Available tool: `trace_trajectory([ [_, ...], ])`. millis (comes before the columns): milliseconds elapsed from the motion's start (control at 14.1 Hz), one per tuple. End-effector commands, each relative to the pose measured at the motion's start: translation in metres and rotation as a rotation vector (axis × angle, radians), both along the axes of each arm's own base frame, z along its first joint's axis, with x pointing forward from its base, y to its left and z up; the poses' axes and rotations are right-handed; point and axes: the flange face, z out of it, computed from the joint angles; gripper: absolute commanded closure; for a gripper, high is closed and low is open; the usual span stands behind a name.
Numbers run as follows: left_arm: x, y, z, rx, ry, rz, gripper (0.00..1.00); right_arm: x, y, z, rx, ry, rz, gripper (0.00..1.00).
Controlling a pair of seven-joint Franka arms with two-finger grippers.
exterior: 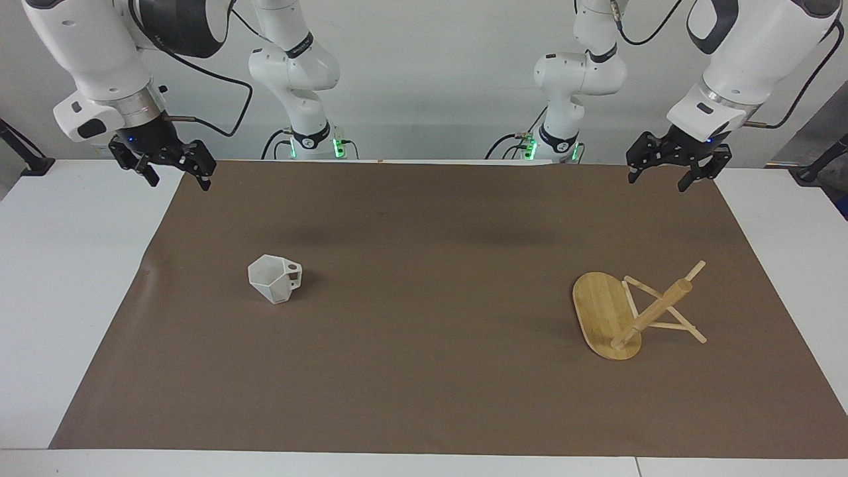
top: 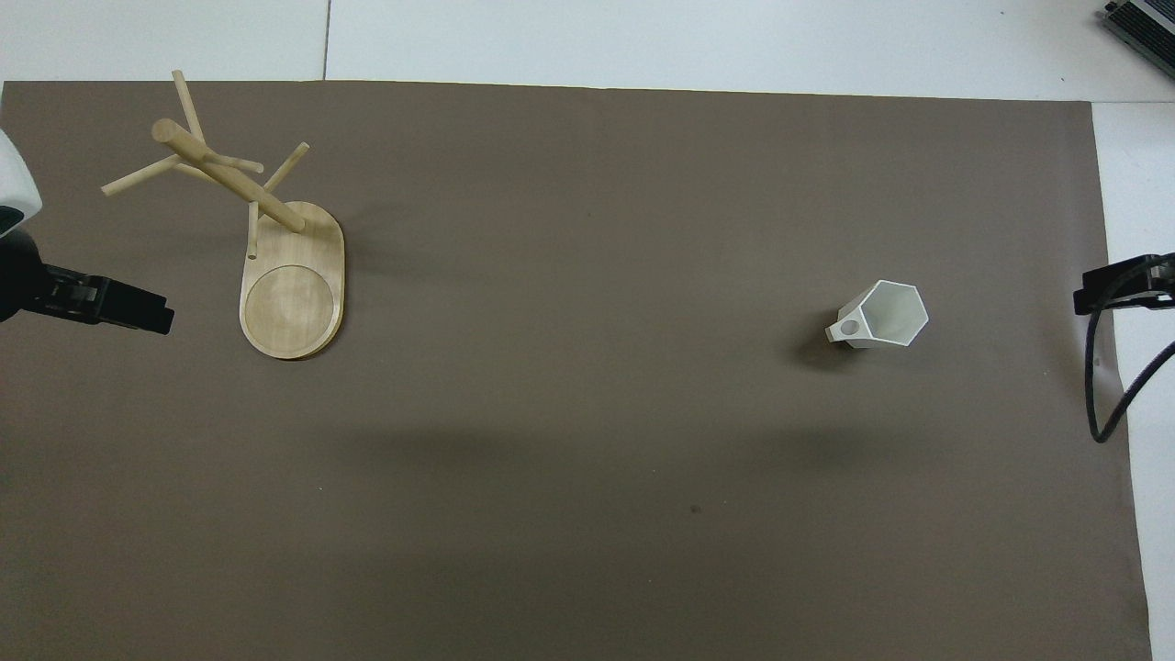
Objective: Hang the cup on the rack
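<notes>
The white faceted cup (exterior: 274,279) (top: 881,317) sits on the brown mat toward the right arm's end, mouth upward, its pierced handle pointing toward the middle of the table. The bamboo rack (exterior: 606,315) (top: 292,294) stands on its oval base toward the left arm's end, with its post and pegs at the end of the base farther from the robots. My right gripper (exterior: 180,180) hangs open and empty over the mat's right edge, about midway along it. My left gripper (exterior: 657,180) hangs open and empty over the mat's left side, about midway along it. Neither touches anything.
The brown mat (exterior: 424,371) covers most of the white table (exterior: 59,278). A black cable (top: 1097,386) hangs by the right gripper's finger at the mat's edge. A dark device (top: 1143,23) lies at the table's corner farthest from the robots.
</notes>
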Motion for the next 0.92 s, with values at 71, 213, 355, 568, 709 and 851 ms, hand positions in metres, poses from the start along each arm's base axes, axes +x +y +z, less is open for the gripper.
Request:
trace_trajectory([
  [71, -0.0074, 0.0030, 0.0014, 0.020, 0.004, 0.010, 0.00, -0.0056, -0.0029, -0.0003, -0.016, -0.015, 0.005, 0.00],
  [213, -0.0074, 0.0021, 0.0021, 0.020, 0.002, 0.008, 0.00, -0.0058, -0.0028, -0.0005, -0.016, -0.014, 0.005, 0.00],
  [355, -0.0070, 0.0020, 0.0013, 0.021, 0.004, 0.010, 0.00, -0.0057, -0.0037, 0.0004, -0.016, -0.017, 0.002, 0.00],
  [568, -0.0075, 0.0021, 0.0014, 0.021, 0.004, 0.008, 0.00, -0.0048, -0.0055, 0.0006, -0.017, -0.026, 0.001, 0.00],
  [709, -0.0074, 0.0021, 0.0021, 0.020, 0.002, 0.008, 0.00, -0.0047, -0.0046, 0.0006, -0.017, -0.026, 0.003, 0.00],
  [851, -0.0074, 0.0021, 0.0021, 0.020, 0.002, 0.008, 0.00, -0.0040, -0.0042, 0.0011, -0.013, -0.033, 0.003, 0.00],
])
